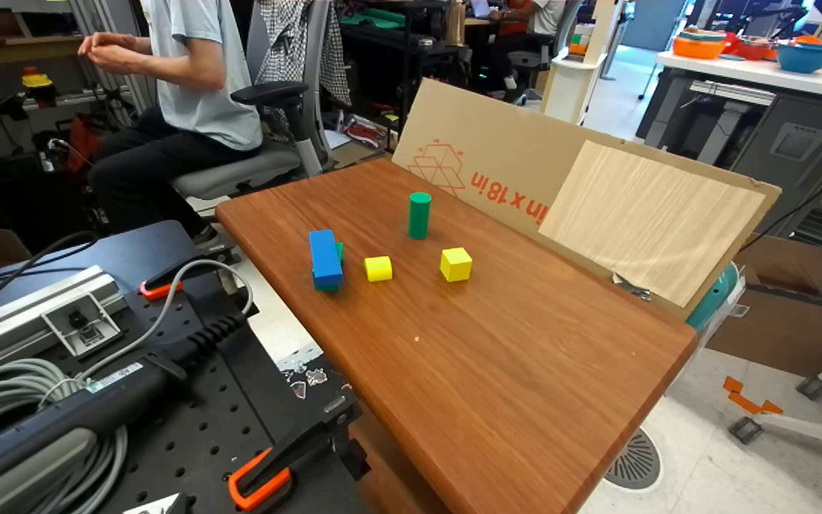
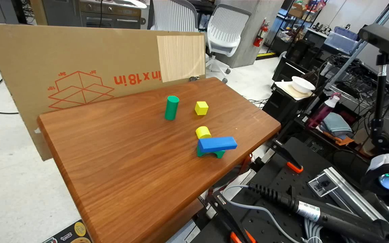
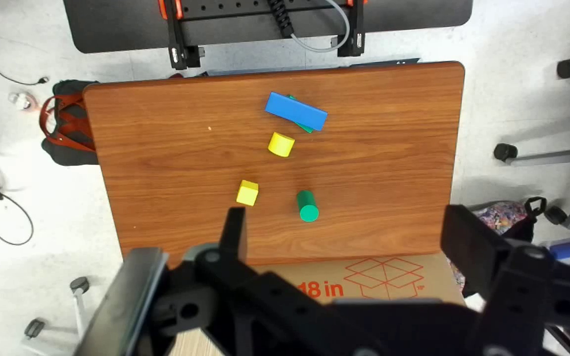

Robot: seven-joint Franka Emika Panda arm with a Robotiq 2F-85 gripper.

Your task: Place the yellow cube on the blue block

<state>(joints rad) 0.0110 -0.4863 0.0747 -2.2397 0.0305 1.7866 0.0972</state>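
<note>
The yellow cube sits on the wooden table and also shows in an exterior view and in the wrist view. The blue block is long and rectangular. It lies flat on a green arched piece, apart from the cube; the block also shows in an exterior view and in the wrist view. My gripper is open and empty, high above the table, its fingers spread wide. The cube appears just beyond the left fingertip in the wrist view. The gripper is outside both exterior views.
A yellow cylinder lies on its side near the blue block. A green cylinder stands upright near the cube. A cardboard sheet stands along one table edge. A black bench with clamps borders the opposite side.
</note>
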